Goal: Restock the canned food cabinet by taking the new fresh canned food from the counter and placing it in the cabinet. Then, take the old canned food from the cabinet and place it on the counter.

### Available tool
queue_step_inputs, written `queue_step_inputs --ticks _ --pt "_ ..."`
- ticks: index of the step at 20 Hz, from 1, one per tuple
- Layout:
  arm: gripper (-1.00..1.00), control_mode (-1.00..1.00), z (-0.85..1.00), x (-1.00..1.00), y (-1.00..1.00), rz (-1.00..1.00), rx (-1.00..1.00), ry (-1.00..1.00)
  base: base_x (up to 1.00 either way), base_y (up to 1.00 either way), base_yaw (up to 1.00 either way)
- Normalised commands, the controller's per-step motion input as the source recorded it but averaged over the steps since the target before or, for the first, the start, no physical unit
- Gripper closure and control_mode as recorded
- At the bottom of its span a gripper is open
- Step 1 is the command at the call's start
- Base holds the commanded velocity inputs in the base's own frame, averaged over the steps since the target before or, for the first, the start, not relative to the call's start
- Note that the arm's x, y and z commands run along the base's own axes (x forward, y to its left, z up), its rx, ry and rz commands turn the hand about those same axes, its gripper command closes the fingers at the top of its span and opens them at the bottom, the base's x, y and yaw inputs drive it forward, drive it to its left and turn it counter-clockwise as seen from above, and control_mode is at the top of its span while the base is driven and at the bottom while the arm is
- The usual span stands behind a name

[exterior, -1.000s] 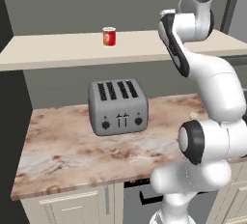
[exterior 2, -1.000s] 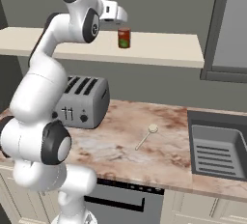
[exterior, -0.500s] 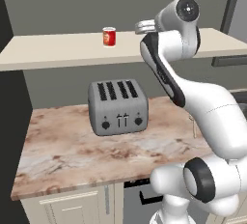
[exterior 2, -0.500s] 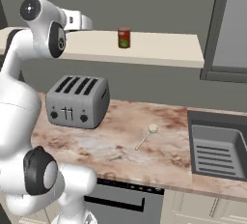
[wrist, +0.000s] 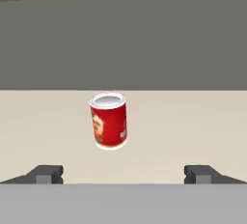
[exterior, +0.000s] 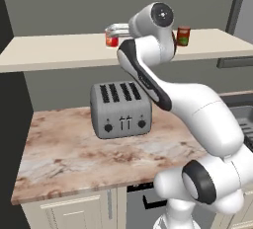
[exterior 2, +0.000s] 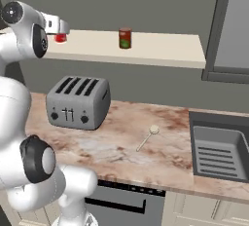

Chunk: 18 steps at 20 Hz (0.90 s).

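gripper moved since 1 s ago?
Yes. The gripper swung left along the shelf, away from the dark red can, to the bright red can. Jaws open.

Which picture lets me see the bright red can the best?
The hand view: the bright red can stands whole on the shelf, straight ahead of the open gripper. In the left base view the arm hides part of it. In the right base view just a red bit shows.

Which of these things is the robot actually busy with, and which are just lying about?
Part of the job: bright red-orange can, dark red-brown can, shelf, marbled counter, open gripper.

Just lying about: toaster, spoon, sink.
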Motion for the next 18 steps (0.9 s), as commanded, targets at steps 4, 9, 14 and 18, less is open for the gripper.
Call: queue_step_inputs --ticks 4,9,14,18 --pt "-1.0 -1.0 0.0 0.36 0.3 0.0 -0.03 0.06 0.0 0.0 0.0" --pt "-1.0 -1.0 -0.2 0.43 0.08 0.0 -0.05 0.11 0.0 0.0 0.0" --pt "-1.0 -1.0 -0.14 0.27 0.0 0.0 -0.01 0.07 0.0 0.0 0.0" --pt "-1.0 -1.0 -0.18 0.29 0.0 0.0 0.0 0.02 0.0 0.0 0.0"
